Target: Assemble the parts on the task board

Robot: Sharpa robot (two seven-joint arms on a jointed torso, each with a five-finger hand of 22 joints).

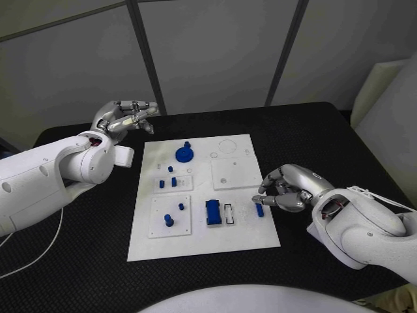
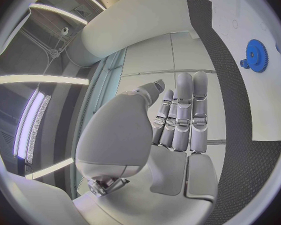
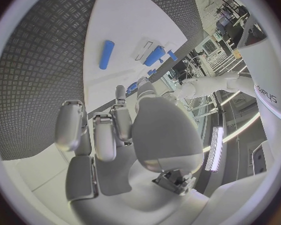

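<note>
The white task board [image 1: 204, 235] lies in the middle of the black table. A blue gear [image 1: 184, 154] sits near its far edge, and the left wrist view also catches the gear [image 2: 256, 55]. Small blue pegs [image 1: 169, 182] stand on the left part, and a blue block [image 1: 212, 212] stands beside an empty slot [image 1: 229, 214]. A short blue bar [image 1: 259, 209] lies flat by the board's right edge; it is the blue bar [image 3: 107, 54] on the board in the right wrist view. My right hand [image 1: 288, 189] hovers just beyond it, fingers curled in, holding nothing. My left hand [image 1: 124, 117] is raised past the board's far left corner, empty, fingers [image 2: 181, 120] extended.
A square white plate [image 1: 236, 174] with small holes sits on the board's right half, and another white plate [image 1: 171, 215] at front left carries two pegs. Black table [image 1: 86, 261] surrounds the board. Grey wall panels [image 1: 218, 52] stand behind the table.
</note>
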